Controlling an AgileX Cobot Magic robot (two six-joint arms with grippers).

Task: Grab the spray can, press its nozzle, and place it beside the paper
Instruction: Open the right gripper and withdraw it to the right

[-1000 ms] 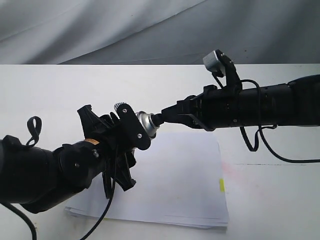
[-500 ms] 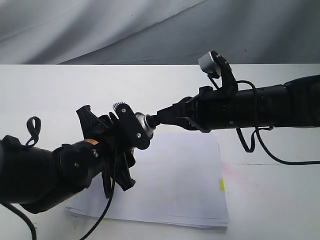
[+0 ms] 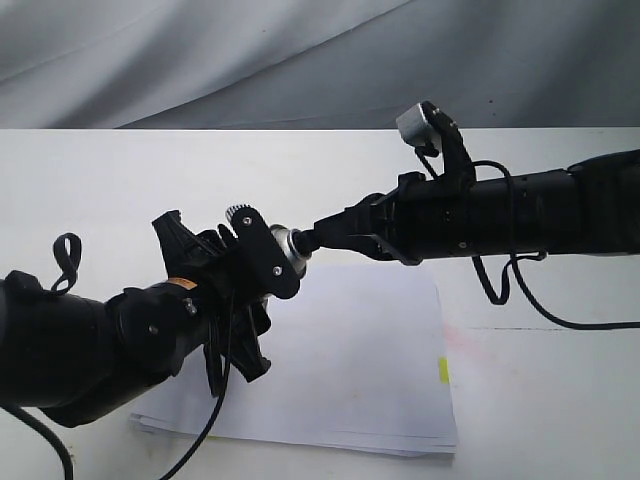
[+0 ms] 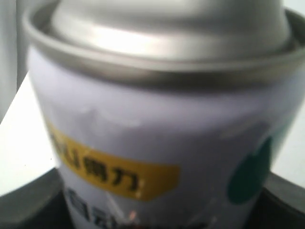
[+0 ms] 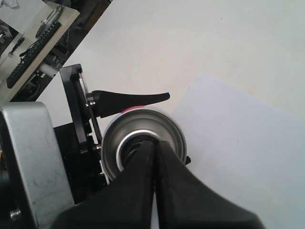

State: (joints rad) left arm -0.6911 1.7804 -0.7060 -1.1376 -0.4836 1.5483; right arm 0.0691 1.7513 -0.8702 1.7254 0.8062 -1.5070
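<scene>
Left pincer [image 3: 273,262] clamps the white, silver-domed cylindrical spray can [image 4: 157,143] while the right pincer [image 5: 153,145], tips pinched together, bears on its nozzle (hidden beneath), where an off-centre push could skid off.

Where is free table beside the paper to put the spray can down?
In the exterior view, bare table lies right of the paper, beyond its yellow tab, and behind its far edge. The paper's left side is crowded: the left arm covers it, and the left gripper holds the spray can above it.

The spray can [image 3: 288,250] is gripped between left fingers [image 3: 270,264] — tilted, dome touching right fingertips [image 3: 320,238]. The paper [image 3: 370,360] is spread below.
</scene>
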